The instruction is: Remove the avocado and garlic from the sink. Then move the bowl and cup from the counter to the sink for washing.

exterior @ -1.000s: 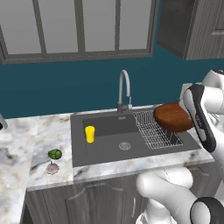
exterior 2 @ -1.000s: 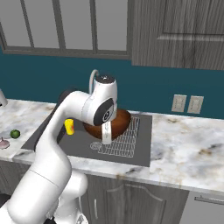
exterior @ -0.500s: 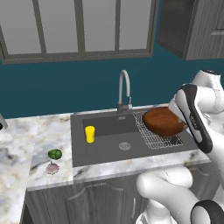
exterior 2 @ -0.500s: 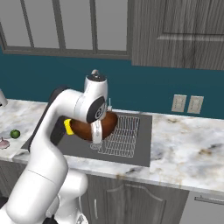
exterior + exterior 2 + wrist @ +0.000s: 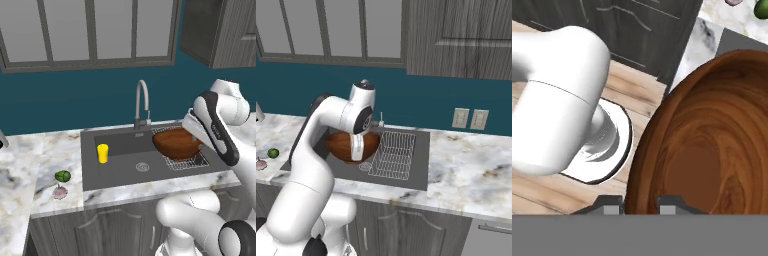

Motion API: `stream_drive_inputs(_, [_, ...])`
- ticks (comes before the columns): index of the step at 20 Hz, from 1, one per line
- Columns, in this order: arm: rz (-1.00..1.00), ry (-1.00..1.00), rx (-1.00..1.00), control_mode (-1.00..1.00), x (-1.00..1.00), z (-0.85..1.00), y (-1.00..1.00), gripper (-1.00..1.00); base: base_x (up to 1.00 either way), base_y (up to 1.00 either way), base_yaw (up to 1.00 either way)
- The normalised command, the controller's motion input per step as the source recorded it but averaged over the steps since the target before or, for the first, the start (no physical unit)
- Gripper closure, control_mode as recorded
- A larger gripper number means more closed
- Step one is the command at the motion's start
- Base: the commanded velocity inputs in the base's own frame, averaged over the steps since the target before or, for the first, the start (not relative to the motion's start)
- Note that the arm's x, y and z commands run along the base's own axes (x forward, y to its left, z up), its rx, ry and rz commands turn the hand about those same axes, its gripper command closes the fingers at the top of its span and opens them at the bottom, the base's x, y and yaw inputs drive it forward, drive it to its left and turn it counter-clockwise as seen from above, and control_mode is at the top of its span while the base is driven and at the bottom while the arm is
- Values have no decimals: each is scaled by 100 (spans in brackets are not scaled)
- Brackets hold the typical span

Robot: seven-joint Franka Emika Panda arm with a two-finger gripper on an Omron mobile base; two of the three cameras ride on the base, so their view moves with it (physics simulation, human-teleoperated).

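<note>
Your end effector [image 5: 640, 204] is nearly closed, its two fingertips [image 5: 611, 205] pinching the rim of the bowl [image 5: 176, 142] between them, one tip outside the wall and one inside. In the hand view you look straight into the bowl's wood-grained hollow, tipped on edge, with the cabinet fronts and wooden floor beyond its rim. From the left base view the bowl hangs tilted over the right half of the sink [image 5: 120, 172], above the wire rack [image 5: 192, 161], with its opening turned up and toward the arm; you cannot tell whether its underside touches the rack. From the right base view the bowl [image 5: 343, 145] sits just behind the white hand, over the basin [image 5: 416, 175], with the rack [image 5: 391, 156] to its right. The cup [image 5: 102, 153] stands upright inside the sink at its far left, well apart from the bowl, and the drain [image 5: 142, 167] lies between them toward the near side. The faucet [image 5: 142, 102] rises behind the basin, just left of the bowl. On the surface [image 5: 40, 165] left of the sink you have the avocado [image 5: 62, 176] and, just nearer, the garlic [image 5: 59, 192], close beside each other; both also appear at the left edge of the right base view and in the top corner of the hand view.
</note>
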Motion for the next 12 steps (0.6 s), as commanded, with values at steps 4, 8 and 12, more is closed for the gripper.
stream_drive_inputs(4, [0, 3, 7, -100, 2, -2, 34, 100, 0, 0, 0])
stream_drive_inputs(8, [0, 0, 6, -100, 3, -5, 35, 100, 0, 0, 0])
stream_drive_inputs(12, [0, 5, 6, -100, 10, -8, 34, 100, 0, 0, 0])
